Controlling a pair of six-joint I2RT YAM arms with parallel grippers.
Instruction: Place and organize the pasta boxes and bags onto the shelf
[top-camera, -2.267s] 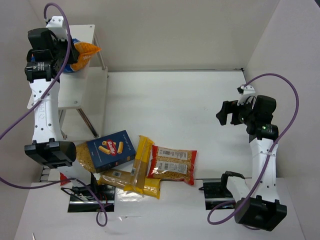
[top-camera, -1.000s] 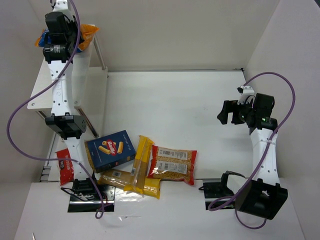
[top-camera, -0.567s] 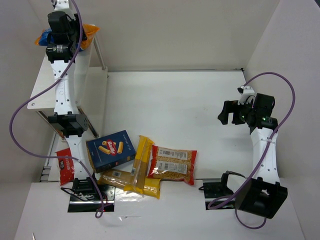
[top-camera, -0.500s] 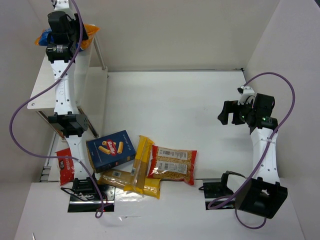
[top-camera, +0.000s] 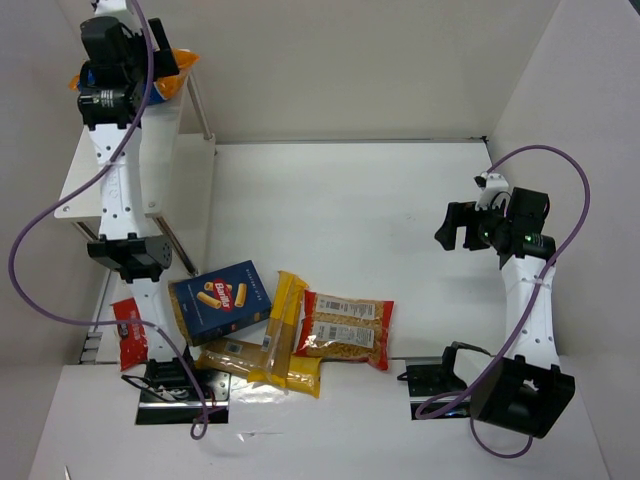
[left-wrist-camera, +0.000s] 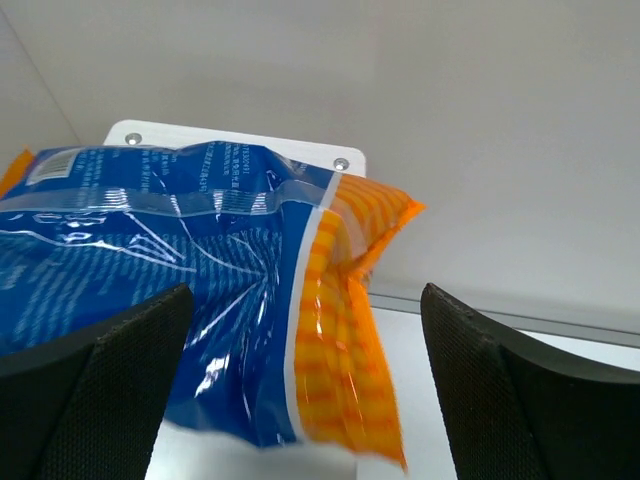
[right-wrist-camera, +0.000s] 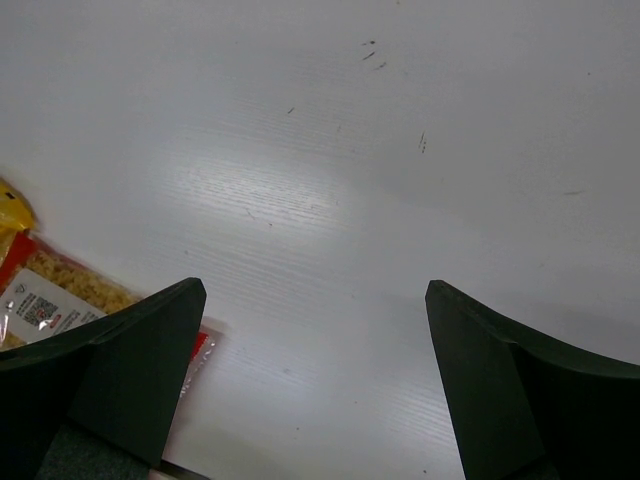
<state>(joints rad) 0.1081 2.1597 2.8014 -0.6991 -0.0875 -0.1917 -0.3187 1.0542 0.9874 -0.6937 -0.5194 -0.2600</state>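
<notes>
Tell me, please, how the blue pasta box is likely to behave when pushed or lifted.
The blue pasta box looks stiff, with flat faces and straight edges, so it should keep its shape. Lying flat, it will probably slide rather than tip. It seems to touch the long yellow packs, so a push that way may shove them too.

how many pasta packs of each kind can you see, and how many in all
blue carton: 1
blue-and-orange bag: 1
yellow spaghetti packs: 2
red-trimmed clear bags: 2 (the right one may be a pair; I cannot tell)
total: 6
</notes>
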